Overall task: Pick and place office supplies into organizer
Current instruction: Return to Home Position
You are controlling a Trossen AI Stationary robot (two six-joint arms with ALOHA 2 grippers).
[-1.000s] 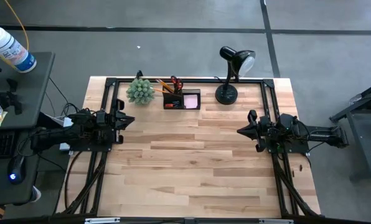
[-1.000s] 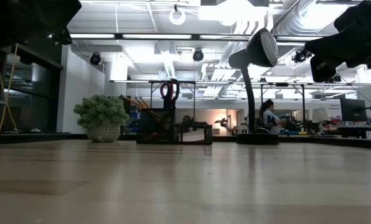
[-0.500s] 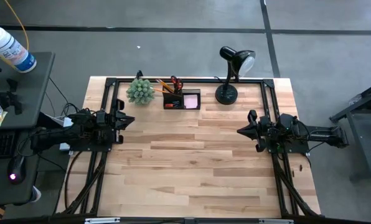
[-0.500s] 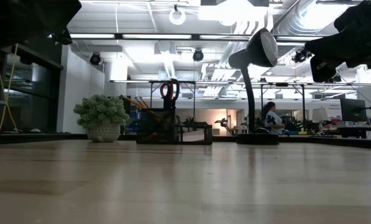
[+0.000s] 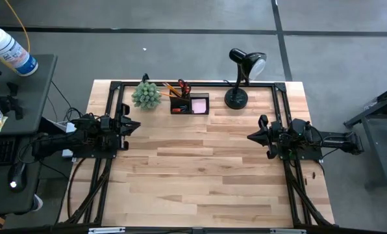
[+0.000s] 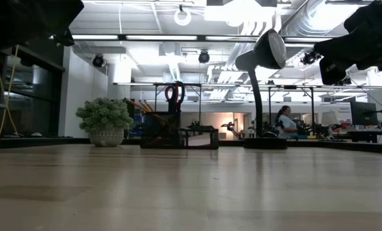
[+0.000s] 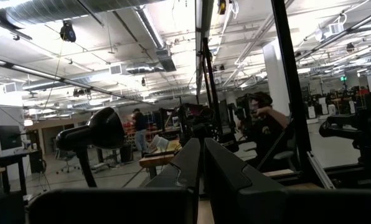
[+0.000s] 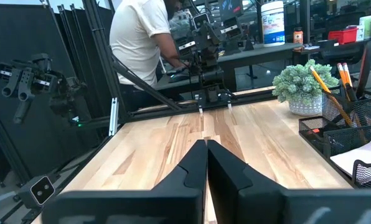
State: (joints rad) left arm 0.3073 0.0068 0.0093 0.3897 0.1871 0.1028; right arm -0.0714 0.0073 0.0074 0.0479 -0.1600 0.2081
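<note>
Parking the left gripper nearer than the organizer and well off to its left, jaws pressed flat together, gripping nothing. Parking the right gripper nearer than the organizer too, well off to its right, jaws likewise closed on each other and empty.

Spotting no loose supply short of the organizer in the high view.

Finding the scissors standing handles-up in the organizer's taller left compartment, with the pencils leaning out of that compartment toward the left. Finding the pink pad lying flat in the organizer's lower right compartment.

Judging the scissors stiff and fairly light, probably slick along the blades; reckoning the neck just under the handle loops the surest place to pinch, then lifting straight up to clear the wall. Judging the pencils thin, rigid and apt to pivot or roll; favouring a pinch across the upper shaft, above the organizer's rim. Judging the pad a soft, light stack, apt to fan open; favouring a pinch across two opposite sides.

Noting the plant just left of the organizer and the lamp near its right.

Glimpsing, in the low view, a person far behind the organizer.
</note>
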